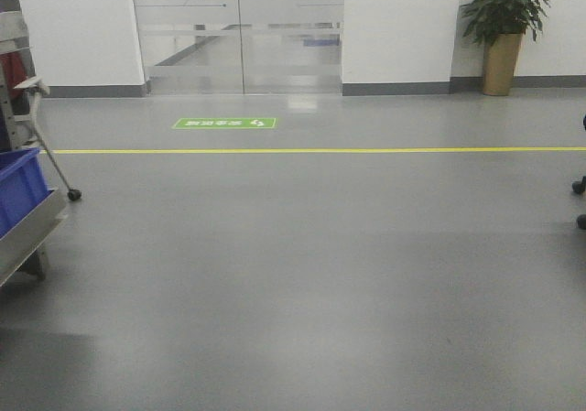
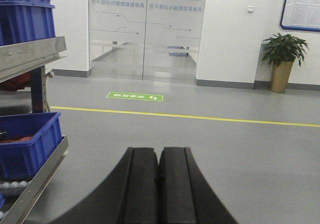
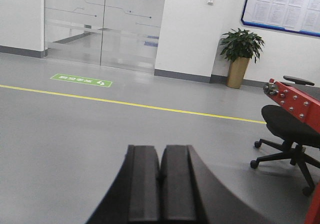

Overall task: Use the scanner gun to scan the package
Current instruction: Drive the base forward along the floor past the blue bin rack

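No package and no scanner gun show in any view. My left gripper [image 2: 158,151] is shut and empty, its black fingers pressed together, pointing out over the grey floor. My right gripper [image 3: 160,149] is also shut and empty, pointing over the floor towards the glass doors. Neither gripper shows in the front view.
A metal shelf cart [image 2: 30,59] with blue bins [image 2: 27,144] stands at the left, also in the front view [image 1: 23,187]. A black office chair [image 3: 292,134] and a red frame [image 3: 295,102] stand at the right. A yellow floor line [image 1: 320,150], glass doors [image 1: 238,31] and a potted plant [image 1: 502,36] lie ahead.
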`<action>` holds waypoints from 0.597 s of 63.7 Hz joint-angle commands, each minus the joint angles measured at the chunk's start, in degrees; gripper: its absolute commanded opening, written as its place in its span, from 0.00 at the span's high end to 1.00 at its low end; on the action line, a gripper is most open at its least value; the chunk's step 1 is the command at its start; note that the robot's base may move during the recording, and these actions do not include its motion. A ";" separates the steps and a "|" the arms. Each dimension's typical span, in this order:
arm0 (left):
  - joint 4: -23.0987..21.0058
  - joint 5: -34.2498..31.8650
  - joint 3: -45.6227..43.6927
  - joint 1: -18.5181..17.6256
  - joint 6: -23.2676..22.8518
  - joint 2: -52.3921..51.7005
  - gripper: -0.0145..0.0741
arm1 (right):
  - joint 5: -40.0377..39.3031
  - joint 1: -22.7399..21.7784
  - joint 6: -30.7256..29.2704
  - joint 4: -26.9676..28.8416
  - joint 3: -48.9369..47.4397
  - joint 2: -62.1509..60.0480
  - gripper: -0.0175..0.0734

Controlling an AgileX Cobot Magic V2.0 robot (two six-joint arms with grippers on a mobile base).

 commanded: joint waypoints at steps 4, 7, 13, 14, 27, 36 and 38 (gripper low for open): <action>-0.22 -1.07 -0.07 0.28 0.09 -0.24 0.96 | -1.26 -0.08 0.02 -0.35 -0.02 -0.15 0.99; -0.22 -1.07 -0.07 0.28 0.09 -0.24 0.96 | -1.26 -0.08 0.02 -0.35 -0.02 -0.15 0.99; -0.22 -1.07 -0.07 0.28 0.09 -0.24 0.96 | -1.26 -0.08 0.02 -0.35 -0.02 -0.15 0.99; -0.22 -1.07 -0.07 0.28 0.09 -0.24 0.96 | -1.26 -0.08 0.02 -0.35 -0.02 -0.15 0.99; -0.22 -1.07 -0.07 0.28 0.09 -0.24 0.96 | -1.26 -0.08 0.02 -0.35 -0.02 -0.15 0.99; -0.22 -1.07 -0.07 0.28 0.09 -0.24 0.96 | -1.26 -0.08 0.02 -0.35 -0.02 -0.15 0.99; -0.22 -1.07 -0.07 0.28 0.09 -0.24 0.96 | -1.26 -0.08 0.02 -0.35 -0.02 -0.15 0.99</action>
